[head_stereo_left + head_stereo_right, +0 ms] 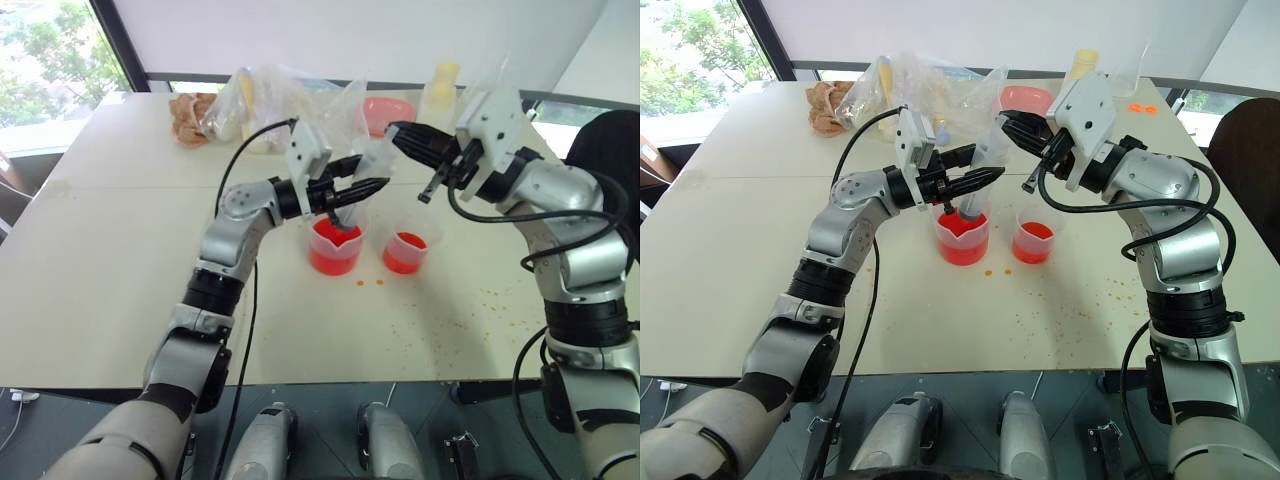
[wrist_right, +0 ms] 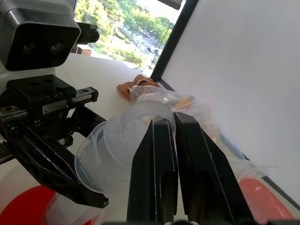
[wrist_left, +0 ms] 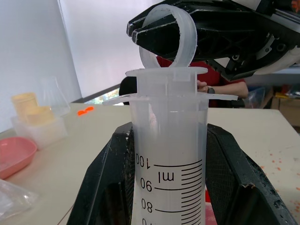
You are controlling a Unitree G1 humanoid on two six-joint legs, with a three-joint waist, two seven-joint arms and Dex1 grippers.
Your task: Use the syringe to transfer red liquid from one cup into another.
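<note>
The clear syringe stands tilted over the larger spouted cup, its tip down inside the cup above the red liquid. My left gripper is shut on the syringe's barrel from the side. My right gripper comes in from the right and is shut on the white plunger's ring at the top of the syringe. The plunger sits pushed almost fully into the barrel. The smaller cup stands just right of the larger one and holds some red liquid too.
Red drops spot the table in front of the cups and to the right. At the back lie plastic bags, a pink dish, yellow-lidded containers and a brown object. A dark chair stands at the right.
</note>
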